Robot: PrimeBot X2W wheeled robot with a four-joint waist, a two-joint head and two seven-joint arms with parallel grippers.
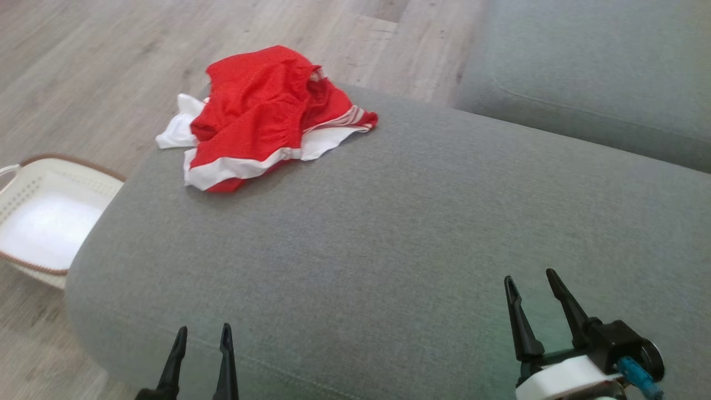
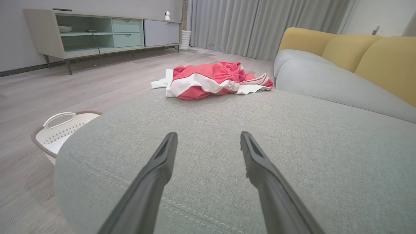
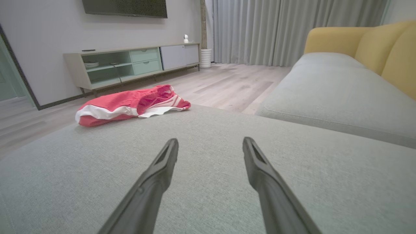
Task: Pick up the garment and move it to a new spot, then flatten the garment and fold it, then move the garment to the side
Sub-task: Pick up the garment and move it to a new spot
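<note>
Nearest, at the bottom edge of the head view, the left hand (image 1: 204, 329) shows its two dark fingers apart and holding nothing. At the lower right the right hand (image 1: 529, 276) stands the same way, fingers spread and bare, above its white wrist piece. Both hang low over the near edge of a broad grey sofa seat (image 1: 389, 233). Its woven cloth is smooth, with a stitched seam running along the front in the left wrist view.

At the left edge of the head view, down on the floor beside the seat's rounded corner, stands a white perforated basket (image 1: 25, 186) with a brown rim.

Further back, at the upper left of the head view, the garment (image 1: 261, 111) lies crumpled in a heap on the far corner of the seat. It is red with white bands and a striped trim, and it is well apart from both hands.

A second grey seat cushion (image 1: 600, 72) lies at the upper right, with yellow back cushions (image 2: 383, 61) rising behind it. Pale wood floor (image 1: 83, 66) stretches beyond. Against the far wall stands a low cabinet (image 2: 97, 32) with open shelves and drawers, and a dark screen (image 3: 125, 7) is mounted above it. Grey curtains (image 2: 260, 26) hang to the floor at the top centre.
</note>
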